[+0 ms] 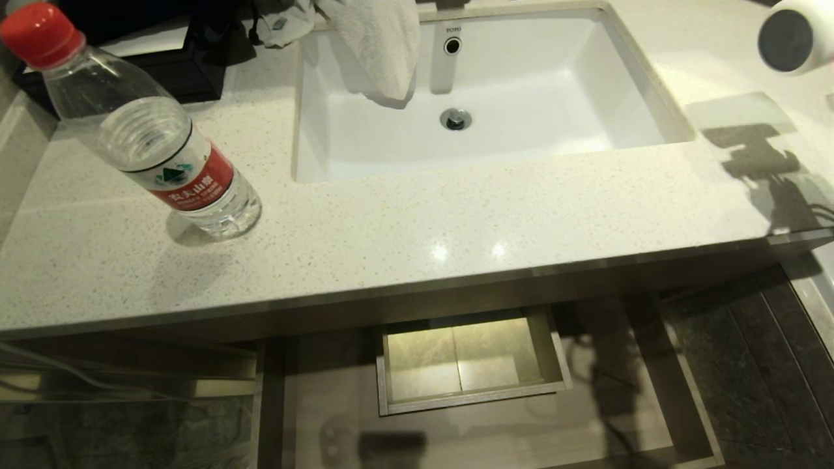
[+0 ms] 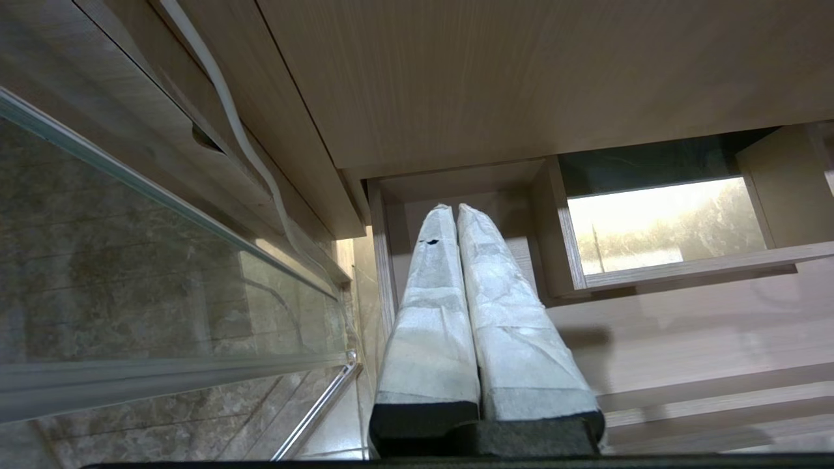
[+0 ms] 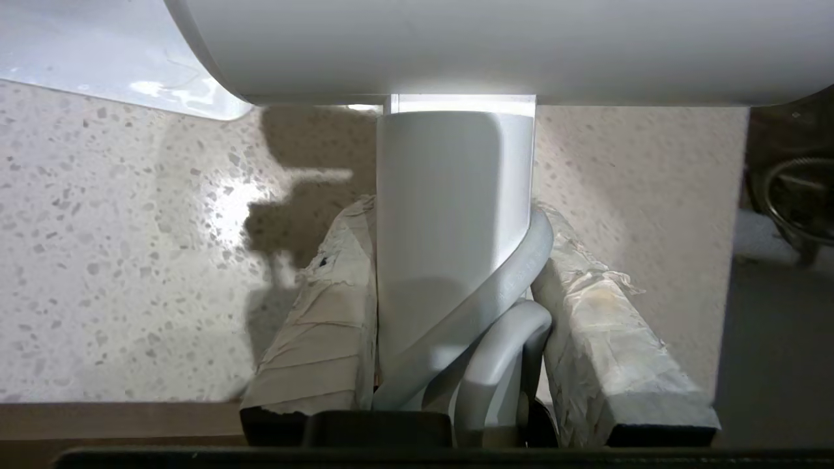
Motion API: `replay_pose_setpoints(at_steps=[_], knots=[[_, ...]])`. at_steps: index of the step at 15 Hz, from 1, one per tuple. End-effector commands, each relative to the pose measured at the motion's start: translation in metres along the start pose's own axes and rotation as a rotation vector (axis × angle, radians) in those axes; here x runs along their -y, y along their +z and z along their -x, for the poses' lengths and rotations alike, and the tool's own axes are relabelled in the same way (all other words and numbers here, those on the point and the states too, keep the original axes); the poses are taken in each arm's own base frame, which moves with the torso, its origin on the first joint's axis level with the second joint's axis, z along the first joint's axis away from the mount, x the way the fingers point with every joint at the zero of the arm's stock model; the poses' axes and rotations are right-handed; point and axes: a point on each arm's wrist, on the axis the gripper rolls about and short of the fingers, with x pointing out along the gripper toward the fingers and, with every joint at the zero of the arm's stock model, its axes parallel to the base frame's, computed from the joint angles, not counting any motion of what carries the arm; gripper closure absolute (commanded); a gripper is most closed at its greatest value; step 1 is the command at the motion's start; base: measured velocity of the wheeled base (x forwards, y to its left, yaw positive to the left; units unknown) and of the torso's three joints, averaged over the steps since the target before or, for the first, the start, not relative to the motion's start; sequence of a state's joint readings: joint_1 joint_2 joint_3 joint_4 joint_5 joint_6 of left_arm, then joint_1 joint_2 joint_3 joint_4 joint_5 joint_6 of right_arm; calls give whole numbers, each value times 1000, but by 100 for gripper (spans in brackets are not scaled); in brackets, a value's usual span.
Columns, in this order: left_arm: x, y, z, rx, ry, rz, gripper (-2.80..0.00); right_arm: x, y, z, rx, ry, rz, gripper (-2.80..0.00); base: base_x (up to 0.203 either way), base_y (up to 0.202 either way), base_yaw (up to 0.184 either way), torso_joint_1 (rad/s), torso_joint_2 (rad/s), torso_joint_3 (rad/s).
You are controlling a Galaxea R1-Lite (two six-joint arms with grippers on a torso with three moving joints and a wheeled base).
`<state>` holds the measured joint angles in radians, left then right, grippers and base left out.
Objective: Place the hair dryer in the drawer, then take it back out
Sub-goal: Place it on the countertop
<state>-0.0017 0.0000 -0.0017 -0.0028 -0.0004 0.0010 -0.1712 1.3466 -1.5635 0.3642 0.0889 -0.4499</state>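
Now, risks at this moment:

Dryer loc: hair dryer (image 1: pixel 796 36) was up at far right edge of head view, above the worktop (image 1: pixel 404 221), well apart from the drawer (image 1: pixel 684 417), which stood pulled out below the worktop's front edge.

Right claw: right claw (image 3: pixel 456 286) was clamped on the dryer's handle, taped fingers (image 3: pixel 326 326) either side, barrel crosswise past the tips.

Cord: cord (image 3: pixel 495 286) was pinched betw. handle and one finger, a loop bulging out at the claw base. Risk, my read: grip sat partly on round cord, not flat on handle, so dryer could twist or slip on the way down.

Loose cord: rest of coil not in view; if it hung free it could snag the worktop's edge or drawer front.

Worktop lip: drawer sat under the overhang. Risk: barrel could knock the edge if lowered too close in.

Cut-out: boxed cut-out (image 1: pixel 469 361) sat mid-back of drawer. Risk: dryer dropped onto its rim would tip; the flat drawer floor to either side looked safer.

Bottle: water bottle (image 1: pixel 150 124) stood on worktop far to the left, well apart from dryer; low risk.

Sink: sink (image 1: pixel 625 85) lay betw. bottle and dryer w/ a towel (image 1: pixel 384 45) over its back rim; not in the likely path.

Left claw: left claw (image 2: pixel 456 215) was low by the drawer's left end, fingers together, holding nothing. Risk: it hung over the drawer, so could crowd the drop.
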Motion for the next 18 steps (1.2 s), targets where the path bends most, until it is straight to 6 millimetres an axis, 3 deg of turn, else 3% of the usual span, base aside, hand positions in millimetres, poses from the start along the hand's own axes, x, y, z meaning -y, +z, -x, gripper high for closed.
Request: replay_pose_setpoints(at_steps=[1, 4, 12, 15, 18], knots=[[0, 0, 0, -1, 1, 0, 0, 7, -10, -36, -20, 115, 58, 0, 0, 0, 0, 0, 0, 0], [0, 0, 0, -1, 1, 0, 0, 16, -20, -48, 13, 232, 115, 0, 0, 0, 0, 0, 0, 0], [0, 0, 0, -1, 1, 0, 0, 20, -25, -67, -1, 238, 129, 0, 0, 0, 0, 0, 0, 0], [0, 0, 0, -1, 1, 0, 0, 16, -40, -67, -57, 256, 107, 0, 0, 0, 0, 0, 0, 0], [0, 0, 0, -1, 1, 0, 0, 21, -37, -74, -38, 239, 115, 0, 0, 0, 0, 0, 0, 0]])
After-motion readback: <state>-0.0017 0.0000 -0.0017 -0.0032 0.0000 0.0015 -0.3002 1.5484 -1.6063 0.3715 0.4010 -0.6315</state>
